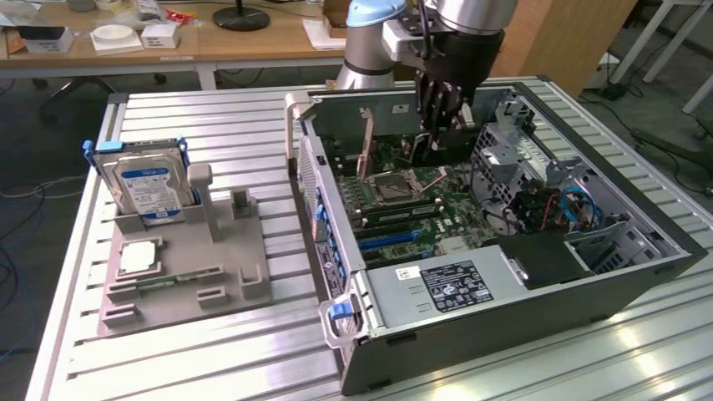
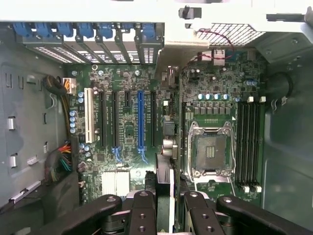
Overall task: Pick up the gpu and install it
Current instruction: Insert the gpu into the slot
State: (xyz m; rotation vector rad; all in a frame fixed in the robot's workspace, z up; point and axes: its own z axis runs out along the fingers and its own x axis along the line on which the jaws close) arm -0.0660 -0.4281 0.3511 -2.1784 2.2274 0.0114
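The pick-up half looks done and the install half is not finished. The jaws are nearly closed on a thin dark card seen edge-on in the wrist view, which I take to be the gpu (image 2: 165, 181). It is gripped upright between the two sets of black fingers (image 2: 142, 210). In the exterior view the arm (image 1: 373, 33) reaches down into the open computer case (image 1: 624, 276), which lies on its side and fills the half of the desk (image 1: 223, 368) on the exterior view's right. The card hangs inside the case, above the motherboard (image 2: 127, 132) toward the desk's far edge, and I cannot see it touching anything below. The long blue slot (image 2: 140, 122) is empty, and the card's edge sits just beside its line, not over it, so alignment and seating appear to be what is left. Near the desk's edge on the exterior view's left, the grey holder (image 1: 223, 267) carries a hard drive (image 1: 150, 188), a processor chip (image 1: 136, 257) and a memory stick (image 1: 167, 280), and its upright posts stand bare, which fits the card having been lifted from there
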